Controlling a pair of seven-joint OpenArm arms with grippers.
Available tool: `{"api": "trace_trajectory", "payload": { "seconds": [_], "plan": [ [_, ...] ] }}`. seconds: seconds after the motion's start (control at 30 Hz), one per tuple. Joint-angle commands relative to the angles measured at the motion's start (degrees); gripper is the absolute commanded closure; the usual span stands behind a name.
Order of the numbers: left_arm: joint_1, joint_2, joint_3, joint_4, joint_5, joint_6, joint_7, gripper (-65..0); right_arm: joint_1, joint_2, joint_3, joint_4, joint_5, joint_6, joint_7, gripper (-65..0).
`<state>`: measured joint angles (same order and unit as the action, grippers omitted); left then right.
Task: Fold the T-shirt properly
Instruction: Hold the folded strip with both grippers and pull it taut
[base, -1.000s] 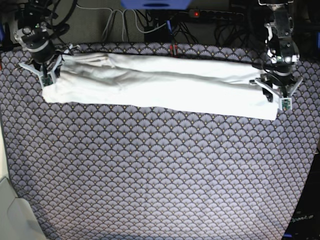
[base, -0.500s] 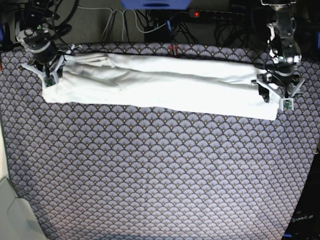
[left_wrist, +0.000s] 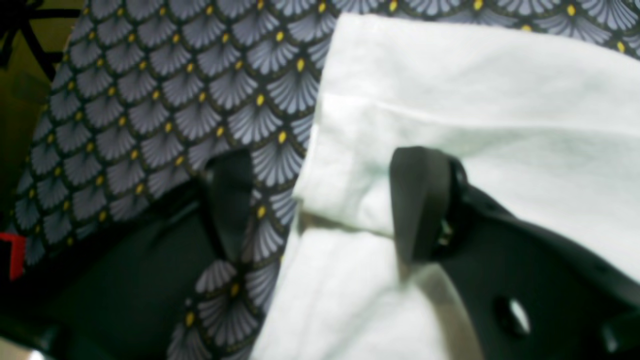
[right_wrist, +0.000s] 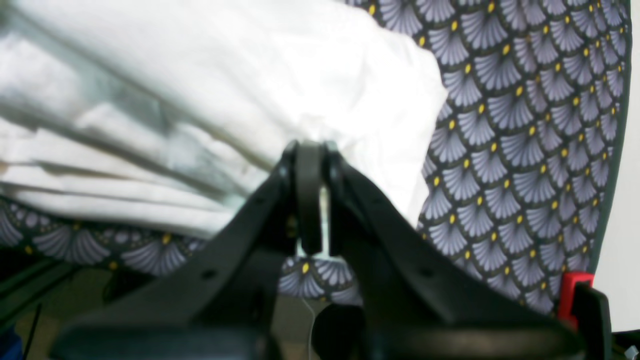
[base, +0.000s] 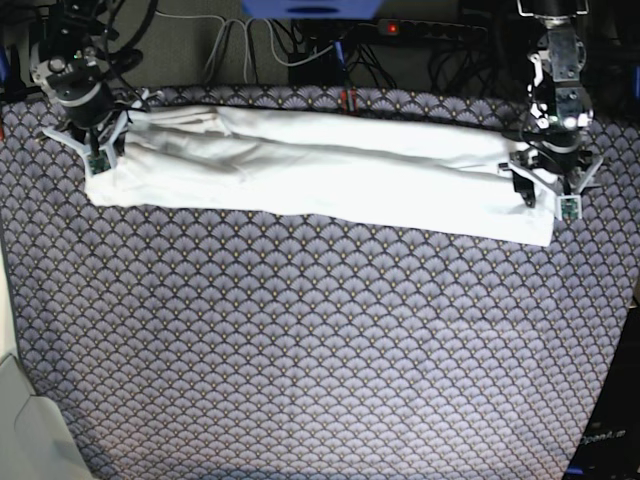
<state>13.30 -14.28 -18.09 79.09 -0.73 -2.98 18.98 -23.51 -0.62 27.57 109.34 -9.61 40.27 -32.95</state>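
The white T-shirt (base: 330, 178) lies in a long folded strip across the patterned worktop (base: 320, 340). At one end, the left hand (left_wrist: 325, 200) is spread wide around its edge; at the other, the right hand (right_wrist: 312, 150) is closed, pinching the cloth.

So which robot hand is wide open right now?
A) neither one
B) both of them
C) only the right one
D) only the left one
D, because the left gripper has its fingers spread far apart over the white T-shirt's edge, while the right gripper's fingertips are together.
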Motion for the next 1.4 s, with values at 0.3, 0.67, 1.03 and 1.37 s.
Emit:
{"api": "trace_trajectory", "payload": {
  "seconds": [0.3,0.67,1.03,1.37],
  "plan": [
    [0.6,-0.4,0.5,-4.8,-8.3,-1.5,4.5,-7.8,0.1,0.6,0.1,0.9,0.4,-0.3,1.2,0.0],
    [0.3,-0.4,0.4,-8.6,-8.3,-1.5,4.4,-0.1,0.1,1.5,0.1,0.9,0.4,-0.3,0.9,0.0],
    [1.1,-0.4,0.4,-2.7,-8.3,-1.5,4.7,-0.1,0.1,1.5,0.1,0.9,0.4,-0.3,0.8,0.0],
    [2.7,-0.3,0.2,6.9,-8.3,-1.4,4.8,-0.1,0.1,1.5,0.1,0.9,0.4,-0.3,0.8,0.0]
  ]
}}
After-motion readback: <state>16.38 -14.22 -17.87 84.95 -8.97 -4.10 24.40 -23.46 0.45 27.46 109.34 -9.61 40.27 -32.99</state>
